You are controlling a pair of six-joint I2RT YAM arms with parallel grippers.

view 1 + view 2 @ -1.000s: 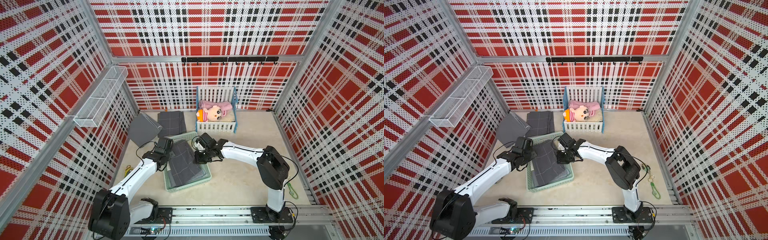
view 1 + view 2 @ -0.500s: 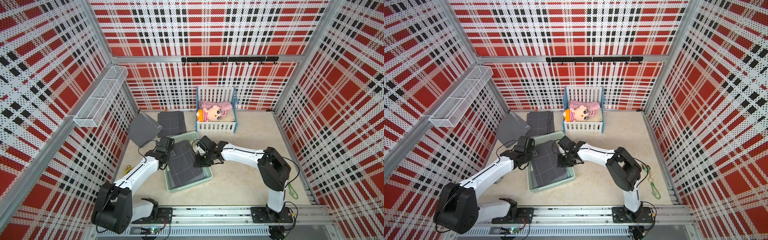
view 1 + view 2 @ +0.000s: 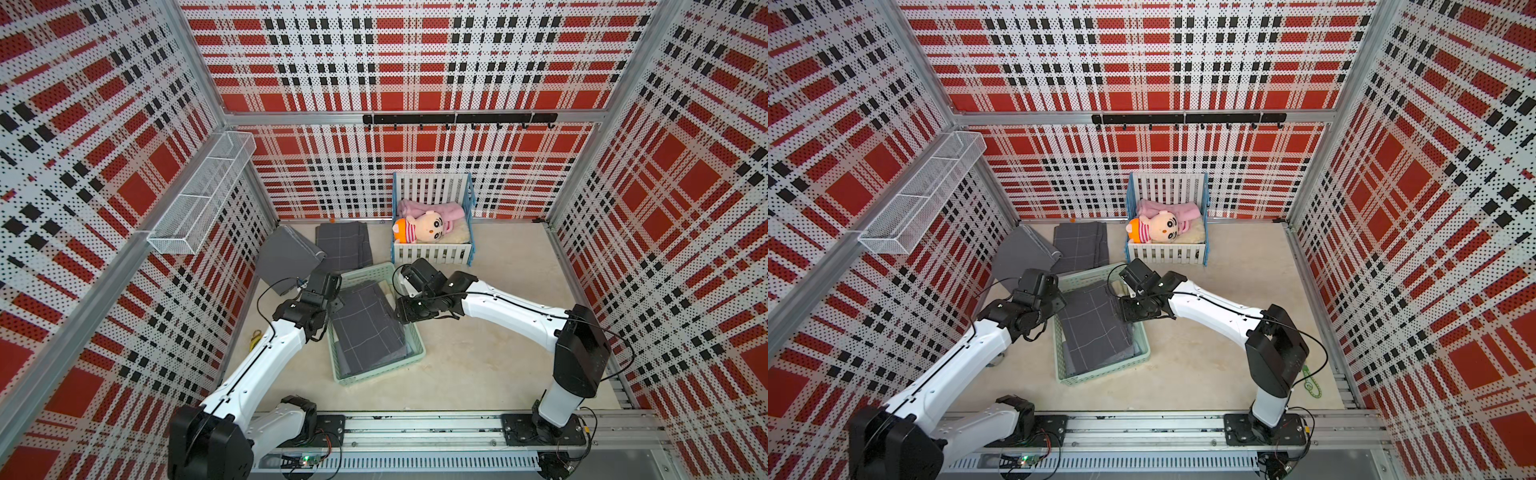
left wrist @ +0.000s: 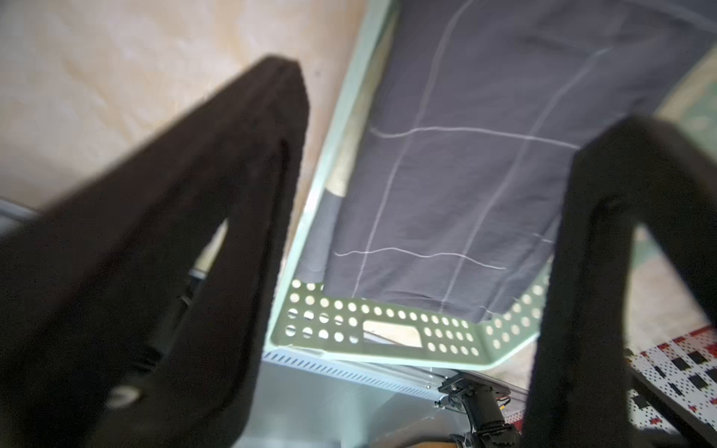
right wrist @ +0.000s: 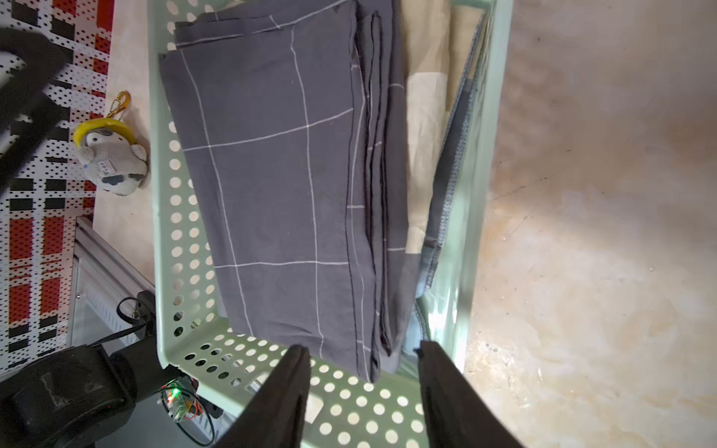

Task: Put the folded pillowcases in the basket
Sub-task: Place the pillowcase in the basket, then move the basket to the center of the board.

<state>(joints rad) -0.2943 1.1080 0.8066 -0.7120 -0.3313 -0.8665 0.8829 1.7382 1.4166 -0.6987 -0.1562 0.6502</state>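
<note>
At left, left gripper (image 4: 461,97) gapes wide, empty, blurred, astride the basket (image 3: 380,369) rim; centrally, folded pillowcase (image 3: 368,322) lies inside, far corners apparently occluded; right gripper (image 5: 362,347) half-parted, empty, over right rim; bare tabletop (image 3: 478,361) beyond.

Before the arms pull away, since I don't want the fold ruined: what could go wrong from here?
1. A corner of the pillowcase lies just beyond the fingertips of the open right gripper. Retreating low could snag its layers and undo the fold.
2. The open left gripper straddles the rim of the basket, so a sideways pull might hook the rim and shift the basket.
</note>
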